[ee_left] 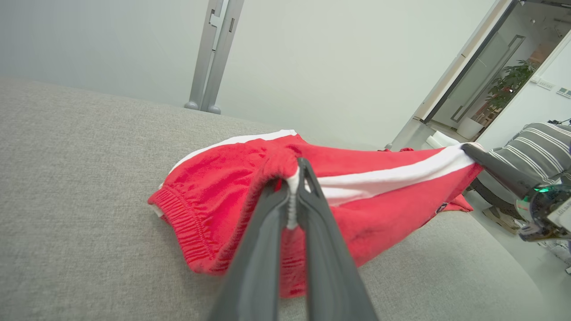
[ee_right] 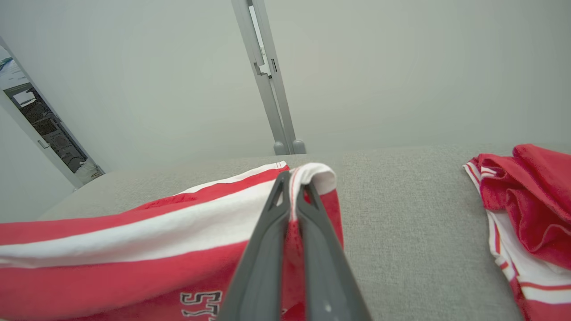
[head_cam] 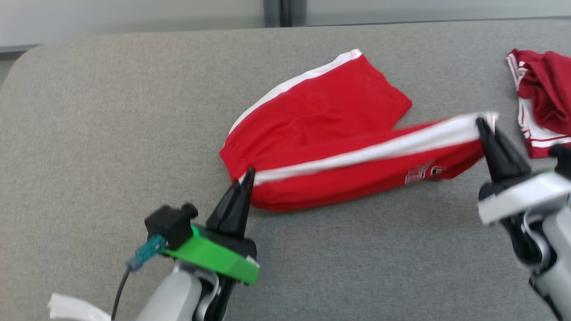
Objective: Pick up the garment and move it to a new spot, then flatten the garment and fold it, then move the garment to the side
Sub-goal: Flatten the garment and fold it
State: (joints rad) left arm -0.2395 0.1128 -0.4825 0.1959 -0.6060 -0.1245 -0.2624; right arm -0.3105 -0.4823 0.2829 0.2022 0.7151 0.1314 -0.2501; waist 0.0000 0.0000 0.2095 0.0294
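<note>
1. Head view. Red shorts (head_cam: pixel 321 120) with white side stripes lie mid-way across the grey cloth-covered table (head_cam: pixel 111 133), waistband end to the left, legs to the right.
   - Left gripper (head_cam: pixel 247 176): fingers pinched together on the waistband end, at the near stripe.
   - Right gripper (head_cam: pixel 484 125): fingers closed on the hem of the near leg.
   - The near white stripe runs taut between the two grippers.
   - A second red garment (head_cam: pixel 544 93) sits crumpled at the right edge, apart from the shorts.
2. Left wrist view. The left gripper (ee_left: pixel 296 171) has no gap at its tips, and white stripe cloth is nipped between them.
   - The elastic waistband bunches to the left and rests on the table (ee_left: pixel 67 178).
   - At far right the right gripper (ee_left: pixel 473 149) holds the stripe's other end.
   - A person (ee_left: pixel 535 147) in a striped top is beyond it.
3. Right wrist view. The right gripper (ee_right: pixel 292 180) is clamped on the leg hem, with a white fold curling over its tips.
   - Black-outlined lettering shows on the red cloth (ee_right: pixel 134 249) below.
   - The second red garment (ee_right: pixel 531 200) lies to the right, well apart.
</note>
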